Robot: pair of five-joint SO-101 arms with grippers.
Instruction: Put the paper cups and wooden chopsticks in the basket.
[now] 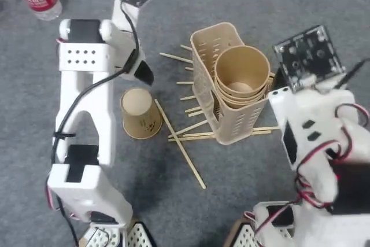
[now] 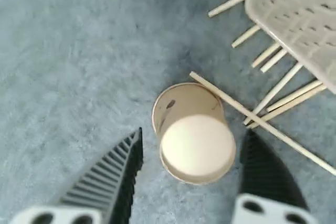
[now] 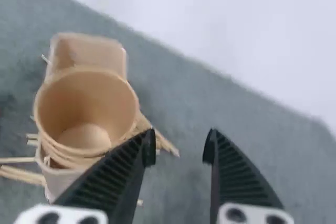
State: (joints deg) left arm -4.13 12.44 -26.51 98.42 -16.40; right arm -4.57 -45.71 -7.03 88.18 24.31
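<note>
One loose paper cup (image 2: 195, 145) sits on the grey mat (image 2: 79, 51), apparently mouth down, with a long chopstick (image 2: 273, 129) lying against its side. We hold the left gripper (image 2: 193, 135) above it, jaws wide apart and straddling it. To take it well, we judge we should lower until the fingers reach mid-wall, close gently so the paper does not crumple, and avoid trapping that chopstick. Our right gripper (image 3: 179, 142), jaws apart and empty, hangs near the basket (image 1: 208, 44), which holds a stack of cups (image 1: 240, 79) amid other chopsticks (image 1: 191, 134).
</note>
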